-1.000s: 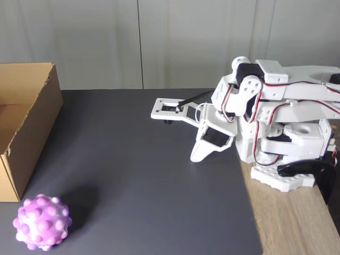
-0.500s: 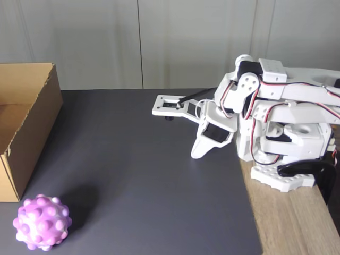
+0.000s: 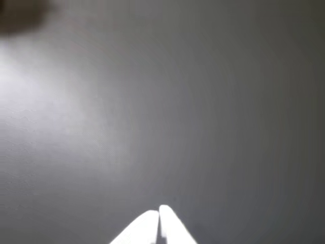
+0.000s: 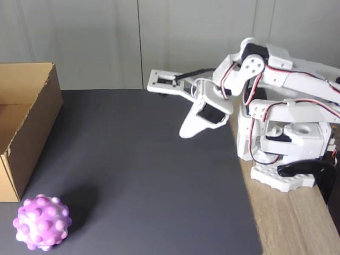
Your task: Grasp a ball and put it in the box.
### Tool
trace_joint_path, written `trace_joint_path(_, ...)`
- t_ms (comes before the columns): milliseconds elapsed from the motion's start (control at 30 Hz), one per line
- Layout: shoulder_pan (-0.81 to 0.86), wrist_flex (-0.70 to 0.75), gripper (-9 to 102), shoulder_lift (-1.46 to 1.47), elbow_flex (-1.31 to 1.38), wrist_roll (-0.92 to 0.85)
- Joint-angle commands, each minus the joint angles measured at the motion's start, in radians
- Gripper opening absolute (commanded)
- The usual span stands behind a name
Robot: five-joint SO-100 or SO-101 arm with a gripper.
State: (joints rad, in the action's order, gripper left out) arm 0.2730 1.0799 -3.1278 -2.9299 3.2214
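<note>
One ball (image 4: 41, 222) at mat (image 4: 154, 175) front edge, claw (image 4: 187, 130) well apart

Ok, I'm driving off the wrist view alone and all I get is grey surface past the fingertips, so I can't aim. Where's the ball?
Observer: In the fixed view the ball sits on the dark mat at the bottom left. It is far from the fingers, which hang above the mat's upper right part.
Operator: And the box?
Observer: The box stands at the left edge, open on top, with its near corner close to the ball.
Operator: So the ball isn't in it yet?
Observer: No, it lies outside the box, on the mat in front of that corner.
</note>
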Motion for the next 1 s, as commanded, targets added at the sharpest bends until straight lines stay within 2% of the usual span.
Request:
trace_joint_path(0, -0.032, 0.017, 0, -0.003, 0.095, 0.003)
trace_joint_path(167, -0.114, 0.008, 0, 0.087, 0.247, -0.003)
trace_joint_path(733, -0.382, -0.187, 0, 0.778, 0.923, -0.058)
trace_joint_path(967, -0.506, -0.241, 0, 0.969, 1.098, -0.064)
